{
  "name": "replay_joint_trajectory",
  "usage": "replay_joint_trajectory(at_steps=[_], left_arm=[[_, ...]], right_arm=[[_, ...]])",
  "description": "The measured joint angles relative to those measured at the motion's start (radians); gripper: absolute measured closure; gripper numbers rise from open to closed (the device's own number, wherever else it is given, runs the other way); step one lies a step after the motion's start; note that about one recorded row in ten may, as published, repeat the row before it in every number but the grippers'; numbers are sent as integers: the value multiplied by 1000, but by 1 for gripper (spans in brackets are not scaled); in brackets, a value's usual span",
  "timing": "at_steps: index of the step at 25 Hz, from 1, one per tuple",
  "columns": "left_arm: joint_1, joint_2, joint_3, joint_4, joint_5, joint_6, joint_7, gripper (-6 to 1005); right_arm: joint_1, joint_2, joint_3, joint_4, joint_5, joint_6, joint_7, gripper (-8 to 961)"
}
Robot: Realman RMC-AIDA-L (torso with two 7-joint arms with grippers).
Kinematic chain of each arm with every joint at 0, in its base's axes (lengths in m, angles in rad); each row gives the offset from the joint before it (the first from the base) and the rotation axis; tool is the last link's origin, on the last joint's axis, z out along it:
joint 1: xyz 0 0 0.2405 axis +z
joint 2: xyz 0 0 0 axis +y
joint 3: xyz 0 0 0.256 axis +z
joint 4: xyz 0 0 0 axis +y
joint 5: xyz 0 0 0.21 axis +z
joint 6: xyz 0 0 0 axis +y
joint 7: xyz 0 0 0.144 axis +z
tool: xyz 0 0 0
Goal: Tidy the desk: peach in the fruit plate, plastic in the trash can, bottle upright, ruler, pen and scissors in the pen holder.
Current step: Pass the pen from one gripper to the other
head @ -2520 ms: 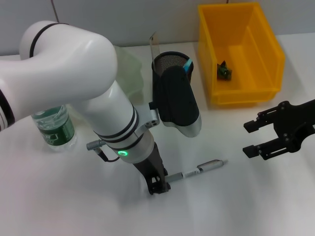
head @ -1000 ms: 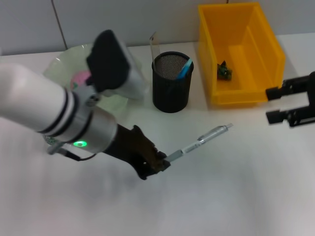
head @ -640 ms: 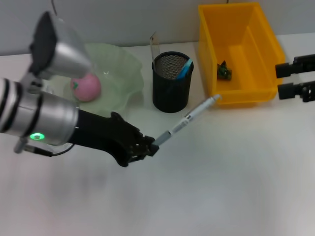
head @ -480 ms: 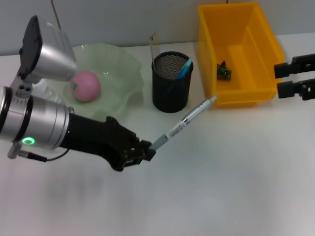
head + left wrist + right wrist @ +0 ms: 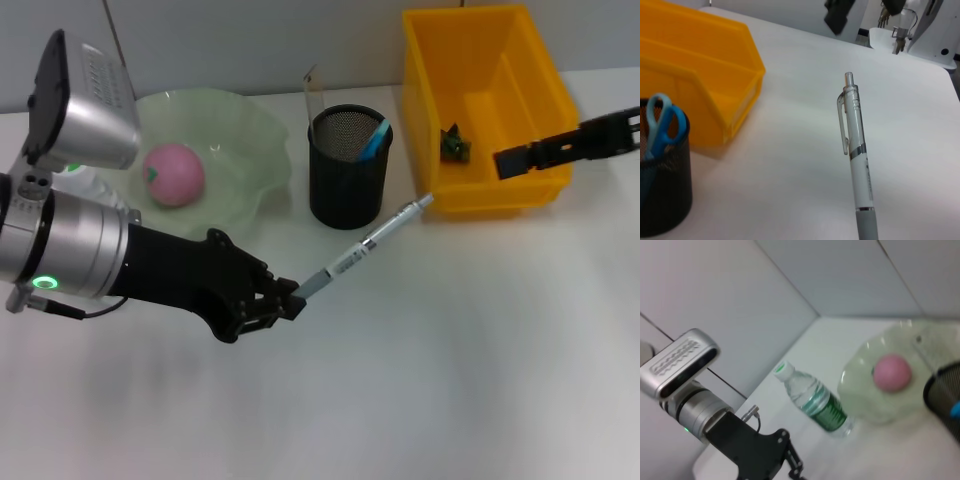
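My left gripper (image 5: 289, 298) is shut on the lower end of a clear and silver pen (image 5: 365, 242), held off the table. The pen slants up toward the black mesh pen holder (image 5: 346, 175), with its tip just right of it; the left wrist view shows the pen (image 5: 858, 165) over bare table. Blue-handled scissors (image 5: 375, 138) and a clear ruler (image 5: 313, 90) stand in the holder. A pink peach (image 5: 173, 175) lies in the green fruit plate (image 5: 245, 150). The bottle (image 5: 812, 404) stands upright beside the plate. My right gripper (image 5: 512, 158) hovers at the yellow bin's front wall.
The yellow bin (image 5: 520, 70) at the back right holds a small green piece of plastic (image 5: 456, 146). A grey wall runs along the table's far edge. White tabletop stretches in front of the holder and the bin.
My left gripper has lifted the pen off the table and swung left, tilting the pen toward the holder. My right arm has risen and moved back to the bin.
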Motion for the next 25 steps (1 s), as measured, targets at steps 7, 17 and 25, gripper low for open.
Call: replay_joint_trajectory(at_steps=[7,17,25], left_arm=[[5,-4,0,-26,1,-20,87,847],[-21,-4,6,-92,43,-39,163,843],[-35,-6,5,-152,35,-60,198,840]], right_arm=[[79,-20,-73,39,-74,3,263,310],[146,-46,-88,178,-164,73,285,314],[172,-36,-131,236,-167,119,291,317]])
